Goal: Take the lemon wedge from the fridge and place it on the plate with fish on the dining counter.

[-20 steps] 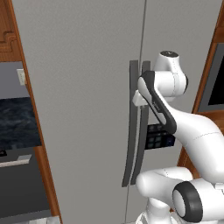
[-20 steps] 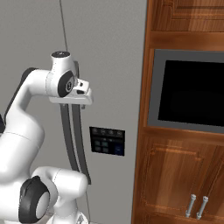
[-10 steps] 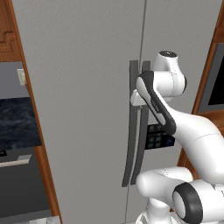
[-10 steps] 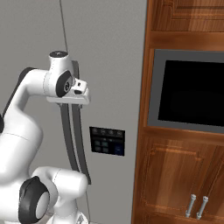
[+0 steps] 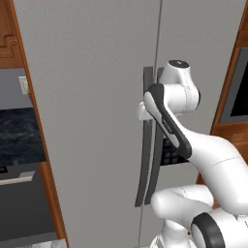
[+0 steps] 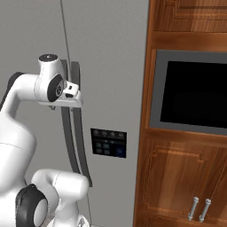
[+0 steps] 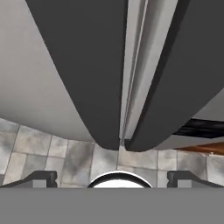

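The fridge is a tall light-grey unit with both doors shut, also seen at the fridge. Two long dark handles run down its middle seam, the left handle and the right handle. My gripper is just in front of the upper part of these handles. In the hand view the gripper is open, its fingertips wide apart, with the left handle and right handle straight ahead. The lemon wedge is hidden behind the doors. The plate, fish and dining counter are out of view.
A dark control panel sits on the right fridge door. A wall oven in brown wood cabinetry stands right of the fridge. Left of it are a wooden panel and a dark appliance front. Grey floor tiles lie below.
The hand has edged a little leftward, closer onto the fridge handles. The jaws stay open and the doors stay shut.
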Tool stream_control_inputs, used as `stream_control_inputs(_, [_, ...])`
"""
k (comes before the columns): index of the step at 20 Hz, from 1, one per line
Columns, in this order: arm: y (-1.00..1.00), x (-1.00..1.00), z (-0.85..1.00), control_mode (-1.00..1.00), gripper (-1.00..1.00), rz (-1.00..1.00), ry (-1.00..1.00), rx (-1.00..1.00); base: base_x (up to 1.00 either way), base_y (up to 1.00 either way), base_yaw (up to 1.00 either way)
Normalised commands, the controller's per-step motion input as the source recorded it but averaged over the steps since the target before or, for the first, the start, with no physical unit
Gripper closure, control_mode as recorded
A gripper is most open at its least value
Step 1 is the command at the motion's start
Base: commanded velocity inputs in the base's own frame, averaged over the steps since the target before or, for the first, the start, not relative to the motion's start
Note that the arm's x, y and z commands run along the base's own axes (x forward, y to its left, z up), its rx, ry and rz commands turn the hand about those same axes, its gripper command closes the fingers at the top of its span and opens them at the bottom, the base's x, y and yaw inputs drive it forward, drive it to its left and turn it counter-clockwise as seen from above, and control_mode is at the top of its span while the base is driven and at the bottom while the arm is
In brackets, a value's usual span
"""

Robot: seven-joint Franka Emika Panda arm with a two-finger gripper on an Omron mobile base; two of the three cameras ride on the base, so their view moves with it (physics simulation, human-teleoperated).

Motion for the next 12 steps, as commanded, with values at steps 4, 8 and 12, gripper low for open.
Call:
stream_control_inputs(4, [0.0, -0.57, -0.23, -1.0, -1.0, 0.0, 0.0, 0.02, 0.0, 0.0, 0.0])
stream_control_inputs(8, [0.0, -0.42, -0.1, -1.0, -1.0, 0.0, -0.01, 0.01, 0.0, 0.0, 0.0])
stream_control_inputs(12, [0.0, -0.37, -0.11, -1.0, -1.0, 0.0, -0.01, 0.0, 0.0, 0.0, 0.0])
